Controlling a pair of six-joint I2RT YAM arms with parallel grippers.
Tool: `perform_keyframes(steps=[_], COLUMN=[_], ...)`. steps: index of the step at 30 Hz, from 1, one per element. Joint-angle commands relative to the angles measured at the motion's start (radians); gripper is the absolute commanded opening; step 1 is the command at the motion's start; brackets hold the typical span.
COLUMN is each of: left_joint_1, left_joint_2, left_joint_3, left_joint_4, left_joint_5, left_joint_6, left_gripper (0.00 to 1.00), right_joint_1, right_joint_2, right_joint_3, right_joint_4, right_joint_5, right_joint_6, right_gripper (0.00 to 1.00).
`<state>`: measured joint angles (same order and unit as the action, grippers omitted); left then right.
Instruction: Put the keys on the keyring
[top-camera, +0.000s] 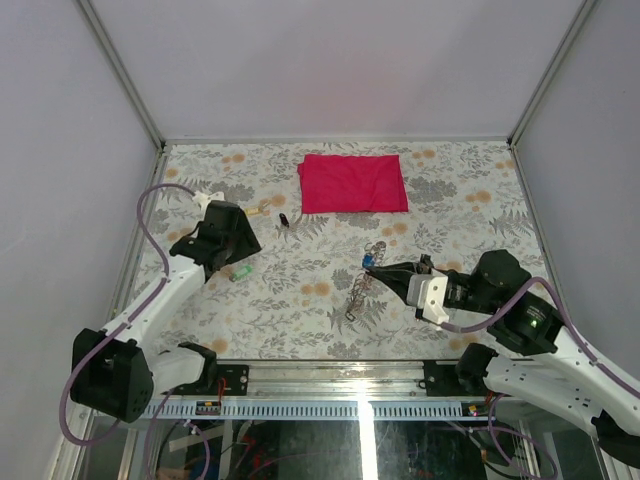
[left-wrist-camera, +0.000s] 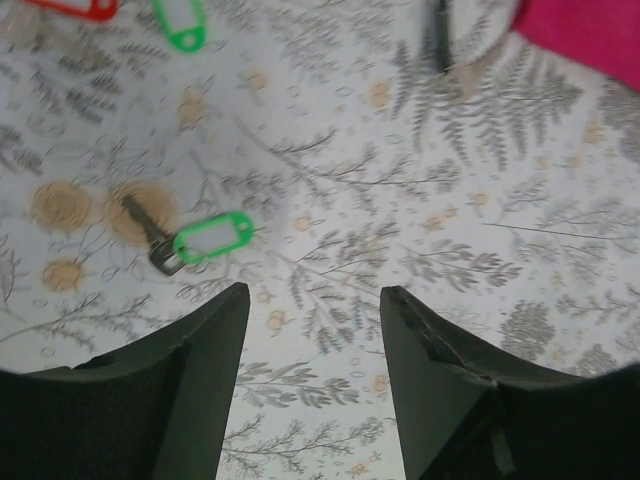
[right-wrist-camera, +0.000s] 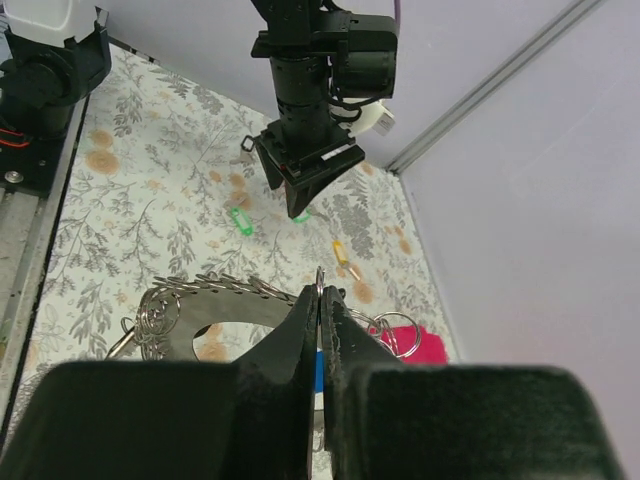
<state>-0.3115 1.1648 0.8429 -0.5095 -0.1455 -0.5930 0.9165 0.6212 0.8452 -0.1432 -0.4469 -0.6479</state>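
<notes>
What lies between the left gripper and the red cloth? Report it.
Top view: a yellow-tagged key and a black key lie between the left gripper and red cloth.

Overhead, two wrists; shared green key (left-wrist-camera: 212, 238)

Glossy green plastic tag (left-wrist-camera: 212, 237) on dull metal key (left-wrist-camera: 148, 232) ahead of your left gripper (left-wrist-camera: 315, 292), matt tablecloth (left-wrist-camera: 420, 210), bright metal keyring (right-wrist-camera: 220, 285) in your right gripper (right-wrist-camera: 320, 300)

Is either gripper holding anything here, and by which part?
The right gripper is shut on the keyring, pinching its rim; the left gripper is open and holds nothing.
</notes>
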Motion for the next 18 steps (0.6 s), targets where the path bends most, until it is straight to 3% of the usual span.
perform_keyframes(steps=[1, 8, 18], left_joint_1=[0.060, 0.150, 0.152], left_joint_2=[-0.029, -0.019, 0.135], left_joint_3=[-0.091, -0.220, -0.211], left_joint_4=[0.005, 0.069, 0.125], left_joint_5=[-0.006, 0.041, 0.034], left_joint_6=[-0.099, -0.132, -0.050], left_gripper=[0.56, 0.51, 0.45], right_joint_1=[0.008, 0.007, 0.007], right_joint_2=[-0.015, -0.006, 0.001], right_joint_3=[-0.005, -0.018, -0.030], right_joint_4=[0.100, 0.114, 0.119], right_joint_5=[0.021, 0.013, 0.008], right_joint_6=[0.076, 0.114, 0.130], right_gripper=[0.00, 0.00, 0.00])
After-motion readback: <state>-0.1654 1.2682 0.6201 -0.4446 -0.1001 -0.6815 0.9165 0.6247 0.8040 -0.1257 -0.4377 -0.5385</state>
